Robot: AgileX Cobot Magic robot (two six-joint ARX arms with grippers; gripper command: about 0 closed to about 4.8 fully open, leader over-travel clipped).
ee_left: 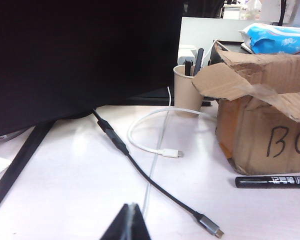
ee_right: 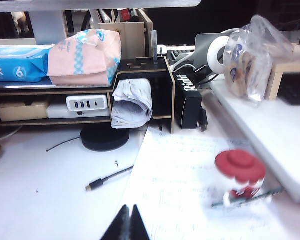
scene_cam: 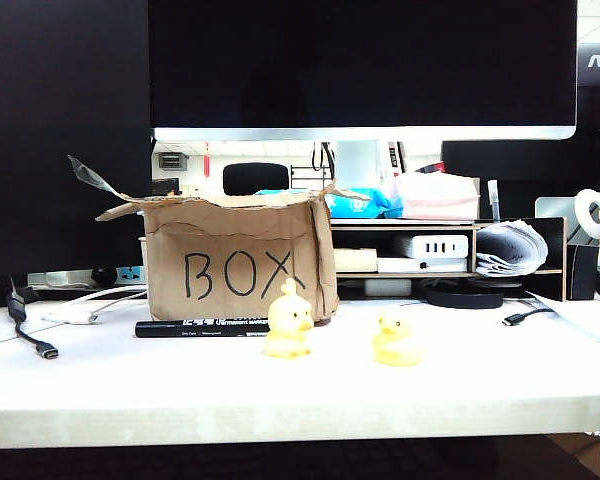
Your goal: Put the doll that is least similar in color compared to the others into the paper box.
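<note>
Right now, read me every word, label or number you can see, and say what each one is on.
"BOX": on the paper box.
"AO", cut off: on the monitor at right.
"6" and "水": on the blue pack.
White lettering, perhaps "Rabit": on the black block, unsure.
Marker print: too small.
Paper sheet writing: too faint.

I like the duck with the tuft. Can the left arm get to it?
Probably yes. The tufted duck stands free in front of the box, only a marker beside it. The left jaws, left of the box, are shut and must open first.
</note>
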